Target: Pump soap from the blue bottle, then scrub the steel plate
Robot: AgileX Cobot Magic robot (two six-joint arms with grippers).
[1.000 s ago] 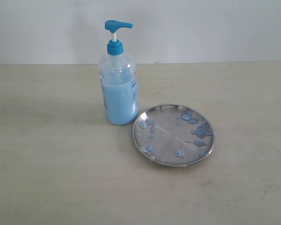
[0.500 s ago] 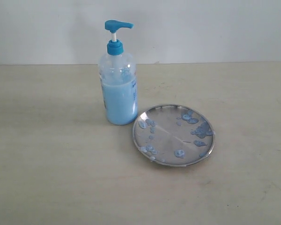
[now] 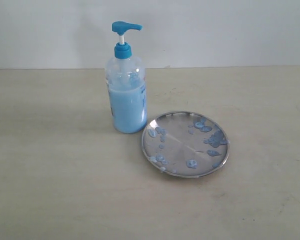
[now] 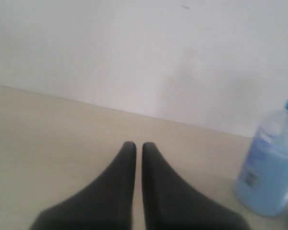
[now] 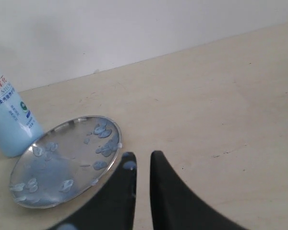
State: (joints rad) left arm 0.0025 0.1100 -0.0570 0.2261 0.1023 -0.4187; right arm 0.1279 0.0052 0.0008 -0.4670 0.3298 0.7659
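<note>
The blue bottle [image 3: 126, 80] stands upright on the table, pump head up, about half full of pale blue soap [image 3: 127, 112]. Just right of it lies the steel plate [image 3: 177, 135], dotted with bluish soap blobs [image 3: 215, 139]. Neither gripper shows in the exterior view. My left gripper [image 4: 139, 146] is shut with nothing in it, hovering over bare table, the bottle [image 4: 271, 167] off to one side. My right gripper [image 5: 143, 155] is slightly open and empty beside the plate's rim [image 5: 62, 125], with a soap dab on one finger [image 5: 129, 166]. The bottle [image 5: 9, 124] stands beyond the plate.
A beige tabletop [image 3: 65, 190] runs back to a plain white wall [image 3: 215, 30]. Bare table surrounds the bottle and plate on all sides.
</note>
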